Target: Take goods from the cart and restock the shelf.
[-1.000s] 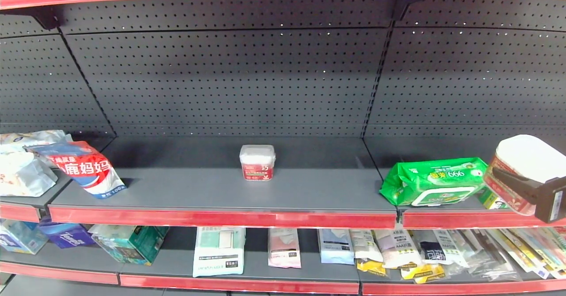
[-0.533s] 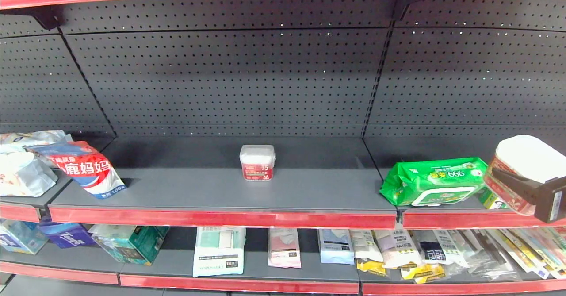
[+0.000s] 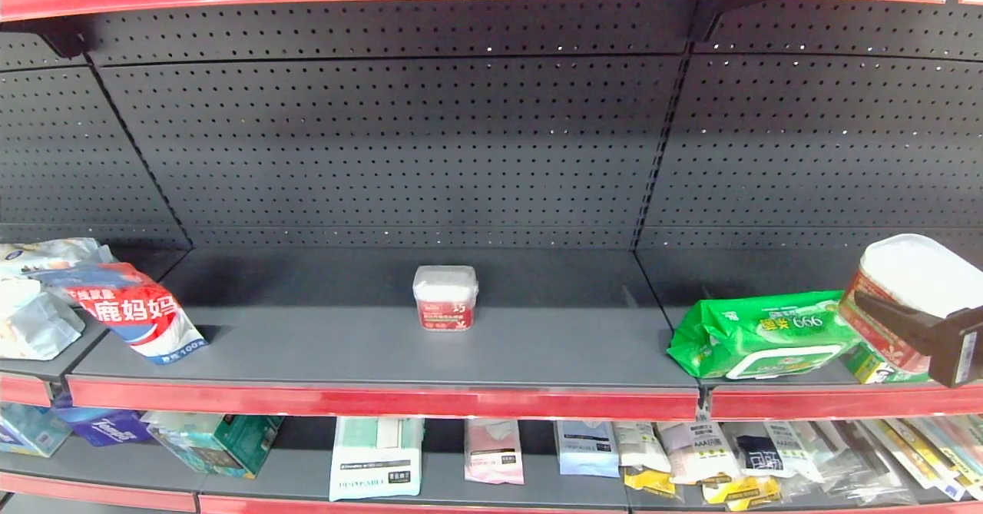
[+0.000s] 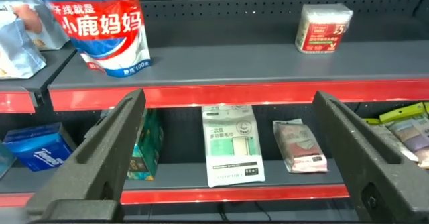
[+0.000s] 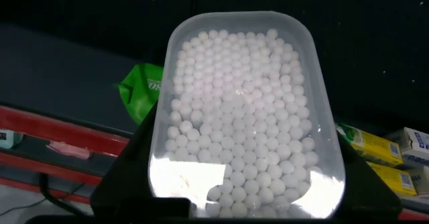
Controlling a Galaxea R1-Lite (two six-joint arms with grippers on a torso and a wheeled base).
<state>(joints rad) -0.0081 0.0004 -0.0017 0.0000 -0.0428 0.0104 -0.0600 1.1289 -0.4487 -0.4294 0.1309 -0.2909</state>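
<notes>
The right gripper [image 3: 914, 328] is closed around a tub [image 3: 910, 272] of small white balls, at the right edge of the head view, just right of the green wipes pack [image 3: 760, 333]. The left gripper [image 4: 228, 103] stands wide open, holding nothing. A similar tub [image 3: 445, 297] stands in the middle of the shelf [image 3: 384, 349].

Left gripper [image 4: 229, 103] spread, right gripper [image 5: 241, 157] clamped

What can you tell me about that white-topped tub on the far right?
The tub is a rounded-rectangular clear plastic container with a red printed label round its sides. Its see-through lid shows tightly packed small white balls, probably cotton-bud tips. It hangs tilted in the air, clamped by the dark fingers of the right tool, just right of the green wipes pack.
</notes>
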